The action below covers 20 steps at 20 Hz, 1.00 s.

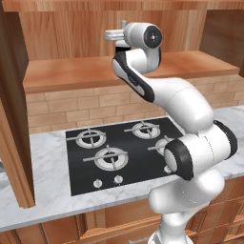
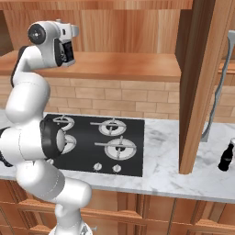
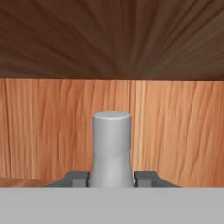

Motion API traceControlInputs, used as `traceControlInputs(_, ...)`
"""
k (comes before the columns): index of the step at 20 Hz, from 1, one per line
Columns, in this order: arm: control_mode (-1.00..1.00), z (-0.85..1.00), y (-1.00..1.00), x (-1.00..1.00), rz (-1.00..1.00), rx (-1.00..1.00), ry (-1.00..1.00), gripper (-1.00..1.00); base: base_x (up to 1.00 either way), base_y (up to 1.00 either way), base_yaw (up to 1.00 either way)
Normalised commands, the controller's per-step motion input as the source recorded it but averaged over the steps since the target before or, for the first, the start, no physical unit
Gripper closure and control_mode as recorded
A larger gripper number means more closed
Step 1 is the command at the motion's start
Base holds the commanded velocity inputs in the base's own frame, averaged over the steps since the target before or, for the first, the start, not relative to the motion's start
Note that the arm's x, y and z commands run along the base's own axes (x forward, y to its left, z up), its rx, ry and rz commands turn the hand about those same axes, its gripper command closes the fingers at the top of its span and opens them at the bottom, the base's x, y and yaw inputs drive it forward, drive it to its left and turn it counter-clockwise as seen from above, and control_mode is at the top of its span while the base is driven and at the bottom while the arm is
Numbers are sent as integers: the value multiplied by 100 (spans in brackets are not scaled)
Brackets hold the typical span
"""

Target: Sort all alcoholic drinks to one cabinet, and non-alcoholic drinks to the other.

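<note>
The gripper is clamped on the neck of a grey-capped bottle inside the open cabinet above the stove. A small black bottle stands on the bench, well to the stove's right.

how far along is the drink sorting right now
Done: nothing I can confirm as sorted. In hand: the claw is shut on the neck of a pale grey-topped bottle, raised at the open wooden cabinet above the stove. Left: setting that bottle down, then the small black cola bottle, which stands on the marble counter to the right.
</note>
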Motion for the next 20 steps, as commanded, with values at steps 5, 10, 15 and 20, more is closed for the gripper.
traceControlInputs(5,-100,0,0,19,0,0,0,100,0,0,0)
traceControlInputs(10,-100,0,0,24,0,0,0,100,0,0,0)
traceControlInputs(15,-100,-1,1,28,0,0,0,100,0,0,0)
traceControlInputs(20,-100,-9,7,35,0,0,1,100,0,0,0)
